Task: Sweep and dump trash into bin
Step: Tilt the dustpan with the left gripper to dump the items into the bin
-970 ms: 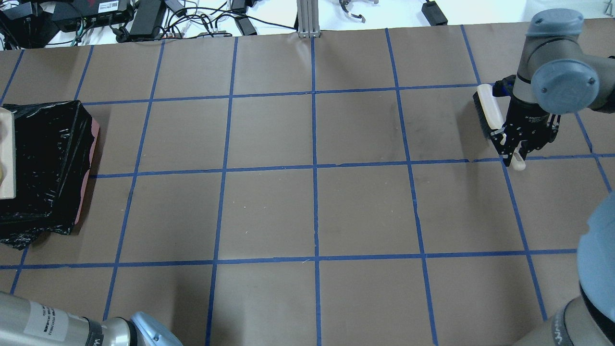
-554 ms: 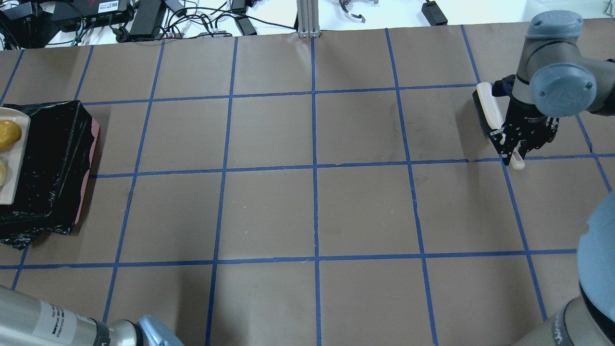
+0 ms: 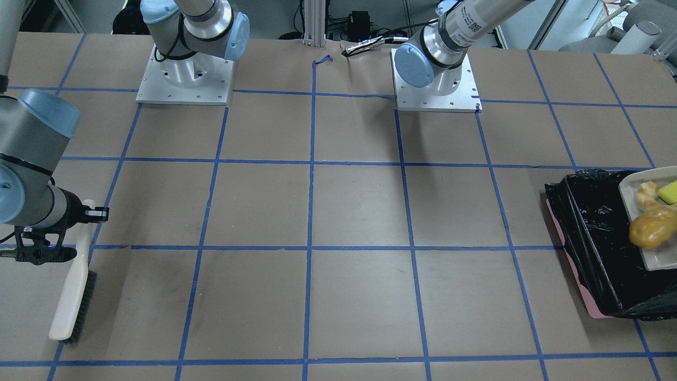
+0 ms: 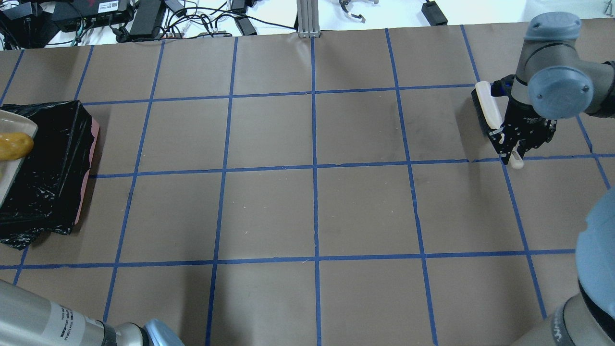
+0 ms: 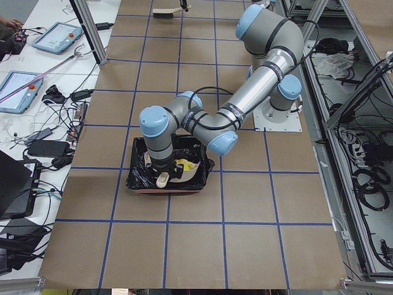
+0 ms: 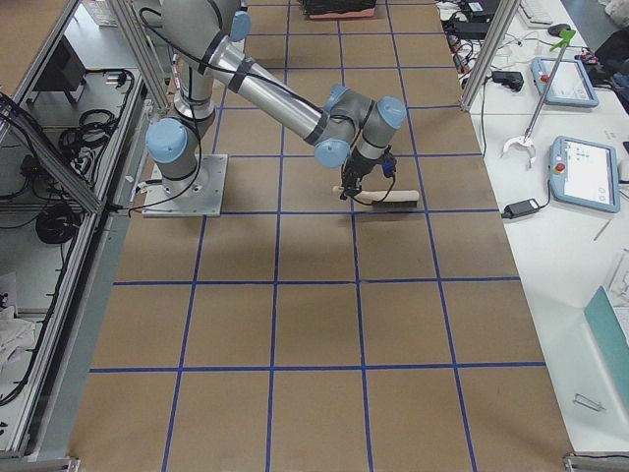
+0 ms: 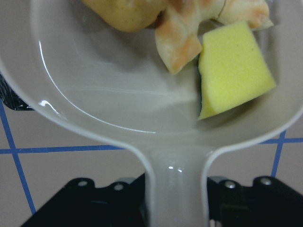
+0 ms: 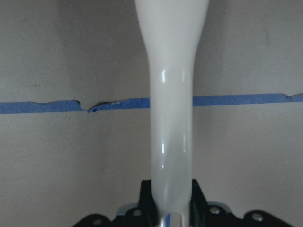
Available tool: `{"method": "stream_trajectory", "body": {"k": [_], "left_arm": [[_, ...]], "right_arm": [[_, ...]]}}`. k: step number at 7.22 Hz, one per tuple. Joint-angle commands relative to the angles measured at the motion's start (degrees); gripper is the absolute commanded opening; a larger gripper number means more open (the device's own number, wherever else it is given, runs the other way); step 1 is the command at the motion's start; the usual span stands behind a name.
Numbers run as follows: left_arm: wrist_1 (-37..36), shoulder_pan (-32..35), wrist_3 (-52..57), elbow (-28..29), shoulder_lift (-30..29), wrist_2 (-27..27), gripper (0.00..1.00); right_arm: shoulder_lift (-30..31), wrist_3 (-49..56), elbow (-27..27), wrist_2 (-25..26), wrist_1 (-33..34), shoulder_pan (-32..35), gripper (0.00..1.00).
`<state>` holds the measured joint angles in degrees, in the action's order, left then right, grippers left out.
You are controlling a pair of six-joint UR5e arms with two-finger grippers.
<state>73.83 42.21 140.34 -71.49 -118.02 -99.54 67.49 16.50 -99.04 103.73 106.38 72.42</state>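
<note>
On my overhead feed, far left, sits the rectangular pink bin lined with crinkly black plastic (image 4: 57, 182), on the brown paper-covered table taped in a blue grid (image 4: 312, 211). Over its opening, the left gripper (image 7: 175, 201) is clamped tight around the handle of the beige plastic dustpan (image 7: 94, 99). The pan carries all the trash: the glossy golden-brown potato-like lump (image 7: 125, 14), the curved tan croissant-like pastry (image 7: 182, 40) against it, and the yellow sponge block (image 7: 234, 68) touching the pastry. Well apart, at far right, the right gripper (image 4: 514, 151) is closed on the handle of the beige brush with black bristles (image 4: 486, 108), held low. I cannot tell whether the bristles touch the paper.
</note>
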Motion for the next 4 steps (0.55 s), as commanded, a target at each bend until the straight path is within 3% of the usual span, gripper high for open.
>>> {"method": "stream_trajectory", "body": {"k": [1,3,4], "left_arm": [[-0.09,1.39,-0.85,-0.05,0.24,-1.88,0.00],[-0.18,1.48,-1.03,-0.14,0.24,-2.23,0.00],[-0.18,1.65,-3.99,-0.14,0.50,-4.93,0.00]], "right_arm": [[-0.61,0.46,0.07,0.07,0.05,-0.09,0.00],[-0.70,0.47,-0.02,0.07,0.05,-0.09,0.00],[-0.78,0.47,0.07,-0.01,0.14,-0.09,0.01]]}}
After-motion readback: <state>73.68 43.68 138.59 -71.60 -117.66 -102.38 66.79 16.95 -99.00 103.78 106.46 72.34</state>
